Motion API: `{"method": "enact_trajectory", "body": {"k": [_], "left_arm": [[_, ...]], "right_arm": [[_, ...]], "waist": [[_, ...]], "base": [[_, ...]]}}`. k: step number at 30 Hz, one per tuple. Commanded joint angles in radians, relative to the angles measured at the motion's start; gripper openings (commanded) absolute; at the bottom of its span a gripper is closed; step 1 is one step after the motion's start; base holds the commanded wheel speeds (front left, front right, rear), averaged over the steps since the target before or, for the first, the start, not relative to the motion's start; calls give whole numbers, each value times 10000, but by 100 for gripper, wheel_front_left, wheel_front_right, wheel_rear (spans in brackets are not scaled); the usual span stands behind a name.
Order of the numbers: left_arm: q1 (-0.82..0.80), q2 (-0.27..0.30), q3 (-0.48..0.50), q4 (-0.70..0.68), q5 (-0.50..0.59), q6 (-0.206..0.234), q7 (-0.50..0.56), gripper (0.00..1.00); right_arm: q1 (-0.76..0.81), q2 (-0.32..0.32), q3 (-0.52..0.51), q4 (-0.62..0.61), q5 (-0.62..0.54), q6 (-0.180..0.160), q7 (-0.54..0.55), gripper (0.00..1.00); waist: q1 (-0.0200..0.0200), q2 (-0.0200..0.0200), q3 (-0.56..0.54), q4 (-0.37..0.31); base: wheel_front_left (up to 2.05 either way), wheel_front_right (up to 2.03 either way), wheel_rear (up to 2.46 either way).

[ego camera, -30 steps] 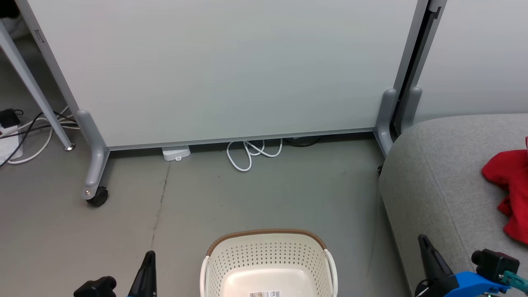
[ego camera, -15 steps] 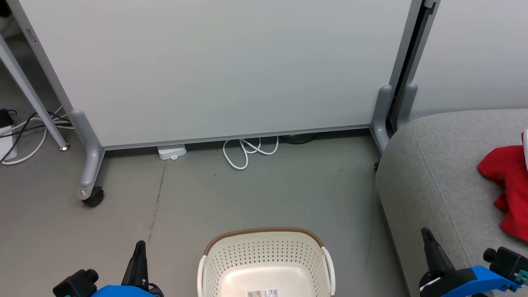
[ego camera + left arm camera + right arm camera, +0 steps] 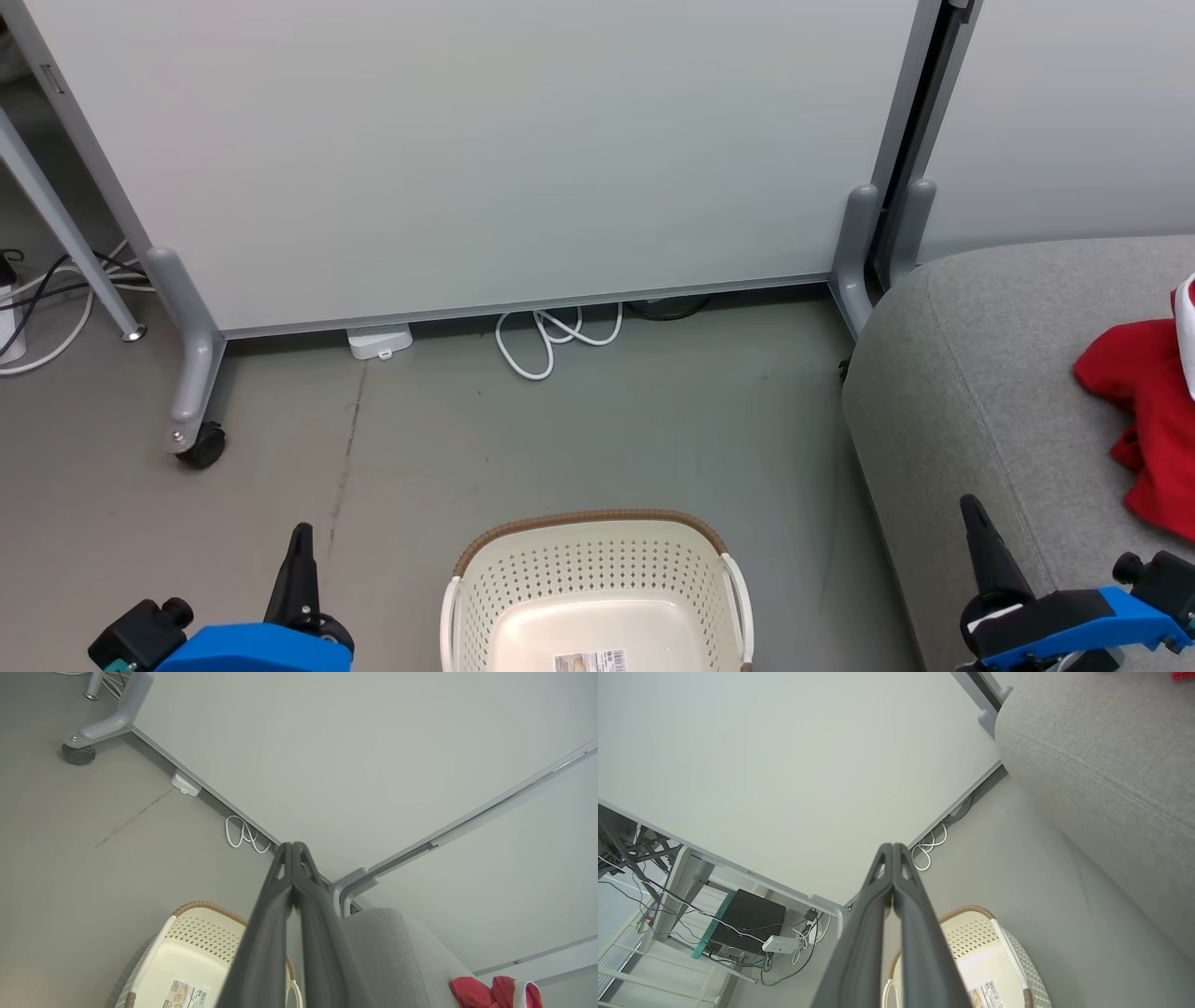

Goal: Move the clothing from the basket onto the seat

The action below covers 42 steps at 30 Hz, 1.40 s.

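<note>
- My left gripper and right gripper, nearest: fingers pressed together, holding nothing.
- Basket, between them: bottom carries a label and no garment; judged emptied.
- Advice: hold both arms clear of its rim; verify no garment remains.
- Clothing, crumpled on the seat, right: long axis near-to-far, partly cropped.

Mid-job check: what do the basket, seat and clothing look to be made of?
Basket: likely moulded cream plastic, smooth and faintly glossy, with rows of holes in its wall; the brown rim looks woven, perhaps only moulded so. Seat: grey upholstery fabric, matte, textured weave and a stitched seam. Clothing: soft red fabric, matte, lying creased and slumped; the fibre cannot be told.
</note>
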Motion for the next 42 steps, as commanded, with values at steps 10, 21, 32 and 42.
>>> {"method": "enact_trajectory", "body": {"k": [10, 21, 32, 42], "left_arm": [[-462, -44, 310, -330, -1330, -12, 378, 0], [-573, -94, 506, -475, -2328, -14, 667, 0], [-706, -142, 701, -620, -3334, -17, 966, 0], [-786, -186, 875, -733, -4163, -19, 1192, 0]], "right_arm": [[-366, -55, -67, -221, 1457, 3, 198, 0], [-453, -60, -97, -275, 2522, 3, 339, 0], [-542, -65, -129, -328, 3596, 3, 489, 0], [-610, -69, -156, -373, 4497, 3, 606, 0]], "waist": [[-1, 0, 62, -103], [-1, 0, 118, -198], [-1, 0, 181, -303], [-2, 0, 237, -398]], "base": [[0, 0, 0], [0, 0, 0], [0, 0, 0], [0, 0, 0]]}}
